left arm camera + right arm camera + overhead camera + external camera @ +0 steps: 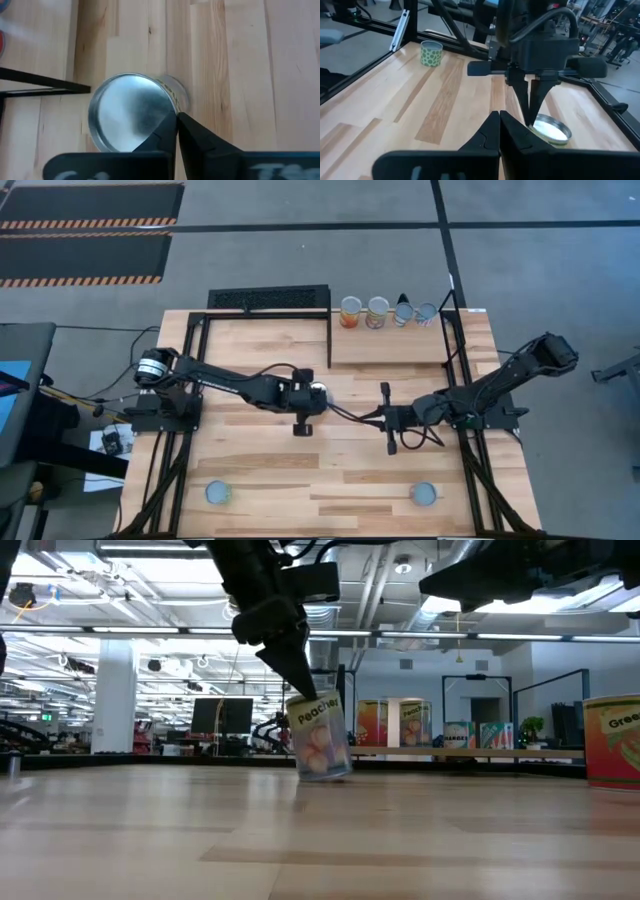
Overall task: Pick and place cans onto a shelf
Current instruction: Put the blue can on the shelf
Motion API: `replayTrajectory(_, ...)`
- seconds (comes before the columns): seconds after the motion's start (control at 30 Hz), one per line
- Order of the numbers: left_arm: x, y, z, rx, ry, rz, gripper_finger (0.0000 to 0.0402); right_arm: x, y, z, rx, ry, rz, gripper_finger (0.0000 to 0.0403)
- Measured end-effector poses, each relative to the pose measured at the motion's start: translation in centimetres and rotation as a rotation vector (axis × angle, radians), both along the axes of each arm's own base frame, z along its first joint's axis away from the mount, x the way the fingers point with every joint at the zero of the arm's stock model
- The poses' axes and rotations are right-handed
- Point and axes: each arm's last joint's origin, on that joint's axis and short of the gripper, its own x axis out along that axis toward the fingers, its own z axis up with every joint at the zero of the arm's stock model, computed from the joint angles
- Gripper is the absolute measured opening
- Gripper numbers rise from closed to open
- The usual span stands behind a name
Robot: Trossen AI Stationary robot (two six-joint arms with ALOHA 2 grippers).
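My left gripper (314, 394) is over the middle of the table, shut on a "Peaches" can (320, 736) with a shiny silver top (127, 111). My right gripper (498, 126) hovers just right of it, shut and empty, pointing toward the can (550, 128). Several cans (377, 312) stand upright in a row along the far edge of the light-wood shelf (390, 348). Two more cans stand on their bases near the table's front edge, one at the left (219, 493) and one at the right (424, 495). My left gripper pinches the can's top rim (172, 109) on one side, one finger (156, 140) over the silver top and the other (202, 142) outside the wall. The fingers come from above, pointing down. The can hangs tilted, its bottom edge (335, 776) at the tabletop; whether it touches, I cannot tell.
A black slatted grille (268, 299) lies at the far edge, left of the shelf. Black frame bars (190, 370) run along both sides of the table (260, 460). The front-right can shows large at the low view's right edge (612, 740).
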Motion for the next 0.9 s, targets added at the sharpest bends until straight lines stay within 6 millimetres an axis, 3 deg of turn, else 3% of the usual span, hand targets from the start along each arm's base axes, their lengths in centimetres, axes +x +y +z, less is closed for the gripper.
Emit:
replayTrajectory(0.3, -0.1, 0.0, 0.3, 0.013, -0.009, -0.017, 0.0041, 0.0, 0.0, 0.0, 0.0, 0.002, -0.001, 0.0015)
replayTrajectory(0.47, -1.2, -0.3, 2.9, 0.003, -0.103, -0.016, 0.0051, 0.0, 0.0, -0.1, 0.012, 0.01, -0.004, 0.002)
replayTrajectory(0.63, -3.6, -0.7, 4.0, -0.039, -0.322, -0.041, 0.0035, -0.1, -0.1, -0.5, 0.037, 0.045, -0.015, 0.0018)
replayTrajectory(0.8, -7.2, -0.4, 1.9, -0.161, -0.559, -0.128, 0.0006, 0.6, -0.8, -1.3, 0.095, 0.077, -0.082, 0.001)
replayTrajectory(0.9, -9.5, -0.1, 0.5, -0.211, -0.706, -0.156, 0.0002, 1.9, -1.0, -1.3, 0.091, 0.11, -0.109, 0.0008)
